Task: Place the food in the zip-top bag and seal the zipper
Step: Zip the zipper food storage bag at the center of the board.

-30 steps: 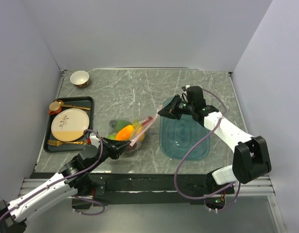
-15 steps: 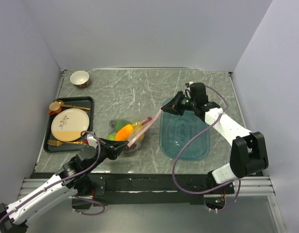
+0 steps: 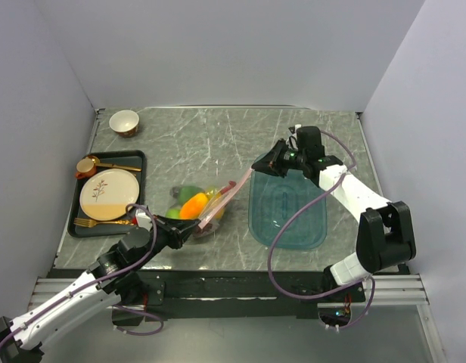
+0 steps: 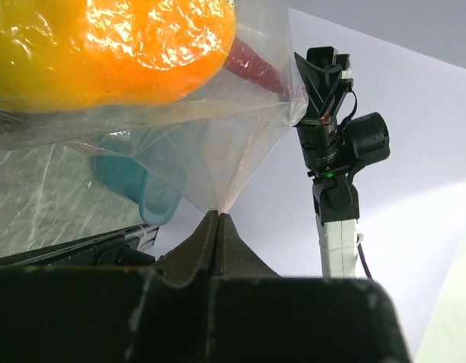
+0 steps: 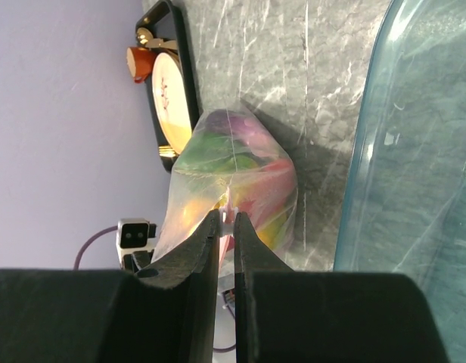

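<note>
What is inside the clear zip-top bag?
An orange-yellow mango, green fruit and something red show through the zip-top bag. Anything underneath them is covered and cannot be identified.

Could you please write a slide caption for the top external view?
Left gripper and right gripper pinch opposite ends of the zip-top bag of food, zipper taut between them, beside a teal tray.

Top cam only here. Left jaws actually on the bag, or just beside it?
Observer: Left wrist view: left jaws are shut on a pinch of the zip-top bag film.
Operator: Right side?
Observer: Right wrist view: right jaws clamp the pale zipper strip between their tips.
Operator: Contents?
Observer: A purple eggplant shows through the film, at the end far from the right jaws.
</note>
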You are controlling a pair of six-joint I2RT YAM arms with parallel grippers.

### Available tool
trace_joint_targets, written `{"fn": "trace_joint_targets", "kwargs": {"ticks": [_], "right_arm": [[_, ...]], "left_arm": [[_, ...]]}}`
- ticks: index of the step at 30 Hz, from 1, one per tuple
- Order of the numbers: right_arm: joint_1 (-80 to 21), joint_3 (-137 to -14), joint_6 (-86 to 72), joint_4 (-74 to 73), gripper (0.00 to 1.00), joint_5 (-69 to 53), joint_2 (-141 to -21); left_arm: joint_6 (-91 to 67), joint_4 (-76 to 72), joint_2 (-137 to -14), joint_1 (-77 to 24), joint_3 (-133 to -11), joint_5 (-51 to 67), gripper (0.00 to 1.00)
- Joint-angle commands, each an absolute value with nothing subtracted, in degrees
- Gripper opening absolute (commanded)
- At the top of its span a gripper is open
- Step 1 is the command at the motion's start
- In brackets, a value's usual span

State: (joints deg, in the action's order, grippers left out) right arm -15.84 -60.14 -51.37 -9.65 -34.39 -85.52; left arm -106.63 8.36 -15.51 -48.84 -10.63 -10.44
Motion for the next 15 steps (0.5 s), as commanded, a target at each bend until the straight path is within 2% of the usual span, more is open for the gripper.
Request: {"fn": "trace_joint_targets", "kwargs": {"ticks": [1, 2, 5, 6, 8, 9, 10, 11, 15], "right_arm": [[-13.54, -61.26, -50.89, -2.9, 0.05, -33.92, -85.96], [-13.62, -61.61, -50.28, -3.34, 0.07, -33.93, -86.13], [-13.62, -63.8, -46.59, -8.6, 0.13, -31.74, -86.75], [-13.62, -64.33, -44.58, -11.92, 0.15, -30.25, -87.01], [-13.54, -65.65, -42.64, -14.58, 0.16, -25.94, -86.92], [-13.45, -65.92, -41.23, -16.5, 0.17, -24.71, -86.4], [-13.27, -66.18, -40.7, -17.22, 0.17, -22.09, -86.05], [-13.1, -66.27, -39.65, -17.84, 0.22, -20.93, -85.26], [-12.92, -67.76, -36.74, -21.69, 0.55, -16.62, -83.85]], "left_arm": [[-103.81, 6.77, -16.52, -49.13, -13.0, -10.9, 0.01], [-102.84, 4.59, -18.18, -49.13, -13.27, -10.55, 0.02], [-97.4, 0.45, -24.13, -49.13, -15.11, -7.23, 0.23], [-93.99, -3.56, -26.26, -49.13, -16.86, -6.08, 0.36], [-88.28, -5.01, -33.44, -49.13, -19.85, -1.7, 0.48], [-86.15, -4.84, -36.1, -49.13, -23.87, -0.45, 0.58], [-83.87, -4.31, -38.65, -49.13, -26.08, 0.52, 0.62], [-80.11, -3.44, -43.11, -49.22, -28.28, 2.62, 0.66], [-73.75, -0.09, -48.07, -50.53, -37.16, 0.97, 0.71]]}}
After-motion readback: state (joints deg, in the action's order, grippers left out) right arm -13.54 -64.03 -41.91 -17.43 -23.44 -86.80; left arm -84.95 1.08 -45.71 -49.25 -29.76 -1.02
